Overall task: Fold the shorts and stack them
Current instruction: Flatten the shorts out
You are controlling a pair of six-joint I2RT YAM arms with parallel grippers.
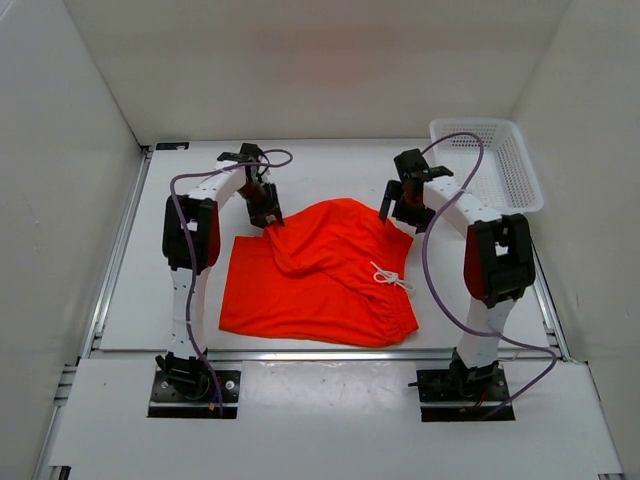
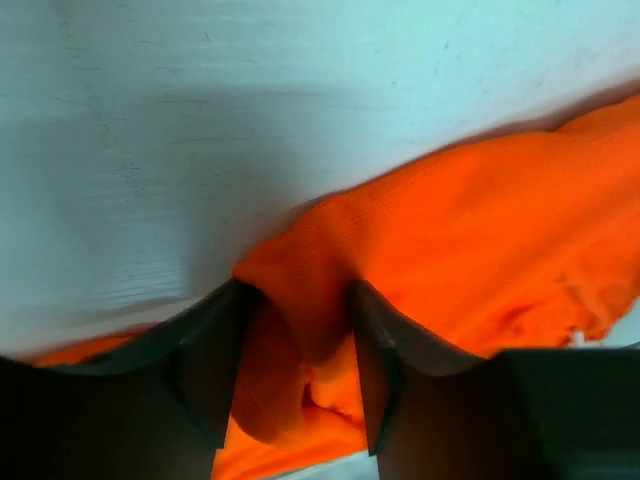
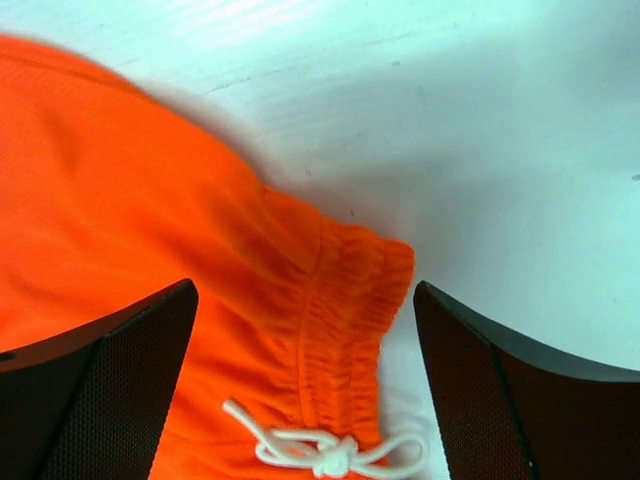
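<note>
The shorts (image 1: 320, 275) lie spread across the middle of the table (image 1: 330, 170) in the top view. Their cloth is bunched toward the upper left, where the left gripper (image 1: 269, 221) pinches a raised fold of the orange fabric between its fingers (image 2: 210, 350). The right gripper (image 3: 305, 385) hangs with its jaws spread wide on either side of the gathered waistband (image 3: 345, 300) corner, the knotted white drawstring (image 3: 325, 455) showing at the bottom centre of its wrist view. A white basket (image 1: 500, 160) stands at the table's upper right corner, apart from the shorts.
</note>
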